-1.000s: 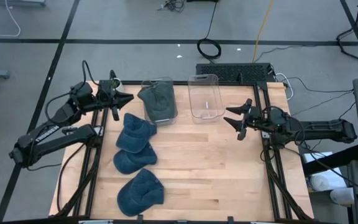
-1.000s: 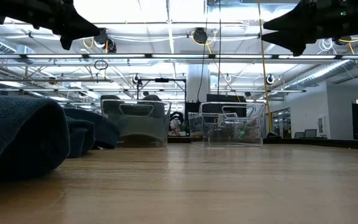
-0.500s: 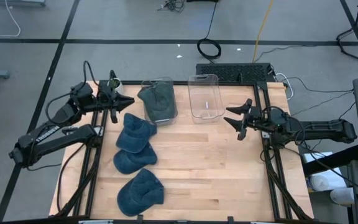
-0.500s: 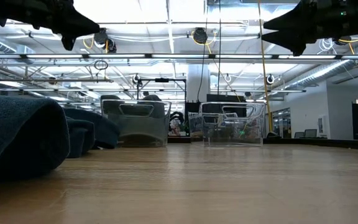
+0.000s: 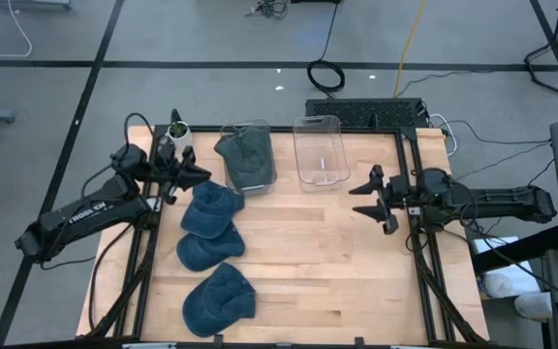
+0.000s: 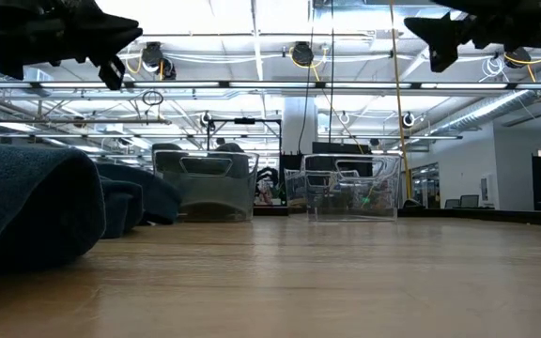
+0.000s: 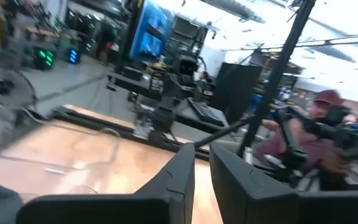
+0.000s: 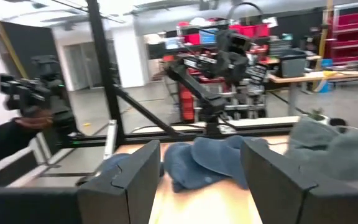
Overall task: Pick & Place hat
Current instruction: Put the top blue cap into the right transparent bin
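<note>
High view looks straight down; low view level, sharing both bins [image 5: 283, 152]

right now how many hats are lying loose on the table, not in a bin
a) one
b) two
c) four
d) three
d) The high view shows three blue hats on the wood: one nearest the bins, one in the middle and one nearest the front edge; a fourth hat sits inside the left bin, while the right bin holds none.
</note>
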